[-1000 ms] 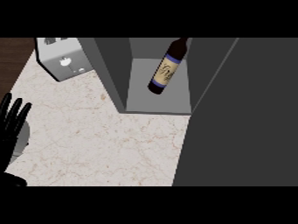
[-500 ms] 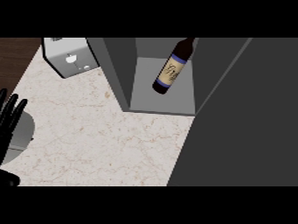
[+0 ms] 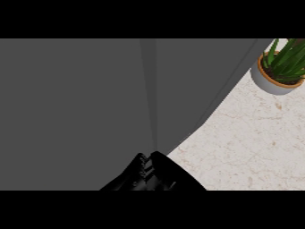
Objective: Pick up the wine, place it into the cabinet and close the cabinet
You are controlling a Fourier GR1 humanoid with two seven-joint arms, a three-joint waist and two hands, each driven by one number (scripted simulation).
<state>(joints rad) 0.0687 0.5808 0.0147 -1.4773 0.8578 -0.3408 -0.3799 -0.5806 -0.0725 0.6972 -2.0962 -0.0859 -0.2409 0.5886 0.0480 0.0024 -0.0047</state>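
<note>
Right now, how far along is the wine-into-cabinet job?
Looks nearly done. The wine bottle shows nowhere, presumably inside. The flat grey cabinet front fills the view, only a thin seam down it, but it is still partly open. The black right hand is at the seam's foot. Left: push the door fully shut, then withdraw the hand.

This is a kitchen in a home. A pale, marble-veined countertop (image 3: 260, 147) takes up the lower right of the head view, its stone pattern the kind used for kitchen worktops. Plain grey cabinet (image 3: 82, 98) panels fill most of the view from the left, with a thin vertical seam running down where two flat faces meet, and their edge slants across the countertop. At the upper right a potted plant (image 3: 283, 67) stands on the countertop: long green leaves in a round grey pot with an orange rim. A strip of dark brown wood shows at the far right edge behind it
</note>
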